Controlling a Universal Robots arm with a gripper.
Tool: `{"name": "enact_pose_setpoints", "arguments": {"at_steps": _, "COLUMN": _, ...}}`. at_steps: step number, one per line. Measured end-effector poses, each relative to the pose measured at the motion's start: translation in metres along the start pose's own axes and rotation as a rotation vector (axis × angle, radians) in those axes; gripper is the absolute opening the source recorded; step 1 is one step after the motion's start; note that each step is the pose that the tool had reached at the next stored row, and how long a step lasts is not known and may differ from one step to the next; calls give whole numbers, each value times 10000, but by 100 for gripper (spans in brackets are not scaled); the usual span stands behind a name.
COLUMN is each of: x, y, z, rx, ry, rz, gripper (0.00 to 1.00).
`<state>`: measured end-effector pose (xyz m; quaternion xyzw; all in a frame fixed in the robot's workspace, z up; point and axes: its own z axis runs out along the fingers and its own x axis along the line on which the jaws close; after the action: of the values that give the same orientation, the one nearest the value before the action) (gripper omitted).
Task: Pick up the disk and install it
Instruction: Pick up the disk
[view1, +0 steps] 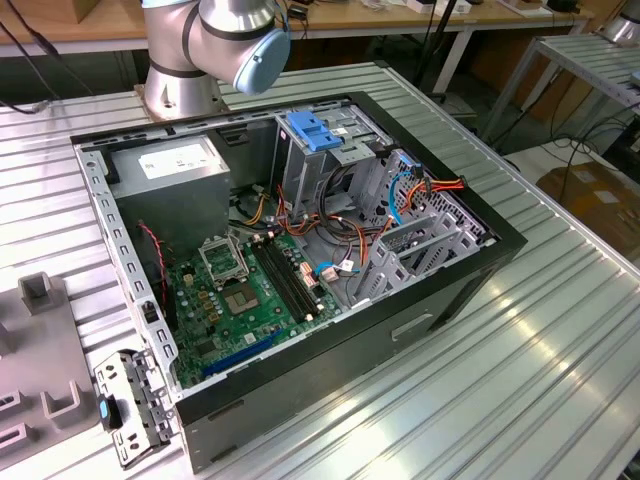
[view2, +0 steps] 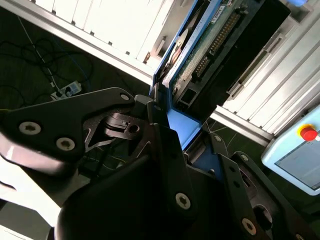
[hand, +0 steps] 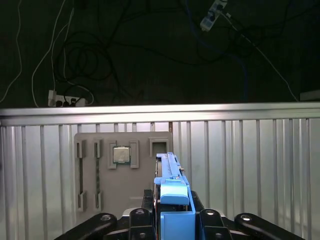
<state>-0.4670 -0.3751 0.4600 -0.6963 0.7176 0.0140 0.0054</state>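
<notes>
Disk (hand: 169, 172) status: held in the gripper (hand: 171, 205), clear of the table.

1. Table (view1: 560, 330). One slatted metal surface carries all of the hardware. The arm (view1: 215, 40) is mounted at its far edge in the exterior view.
2. Computer case (view1: 400, 330). One black case lies on its side with the panel off. Inside are one green board (view1: 240, 300), one grey power box (view1: 175, 175), and one metal cage with a blue top (view1: 315, 140).
3. Grey holder plate (hand: 125, 195). One plate lies flat on the table. In the first wrist view it lies beyond and beside the disk.
4. Gripper. One unit with two fingers, closed on the disk, one finger on each side.
5. Disk. One unit with blue side rails.
   - In the first wrist view it stands on edge between the fingers. Its long axis runs straight out from the gripper, away from the wrist.
   - In the second wrist view its green circuit face (view2: 212, 37) is exposed and a blue rail runs along one edge.
   - Nothing else touches it.
6. Chip (hand: 121, 155). One square chip sits in a pocket of the holder plate, apart from the disk.

Judgement: pick-up is complete and installation is not yet done. The disk points forward from the only gripper, so its leading end is the end farthest from the wrist.
</notes>
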Motion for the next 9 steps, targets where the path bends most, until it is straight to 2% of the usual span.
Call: {"name": "enact_pose_setpoints", "arguments": {"at_steps": 9, "x": -5, "y": 2, "z": -180, "rx": -29, "ry": 2, "rz": 1, "gripper": 37}}
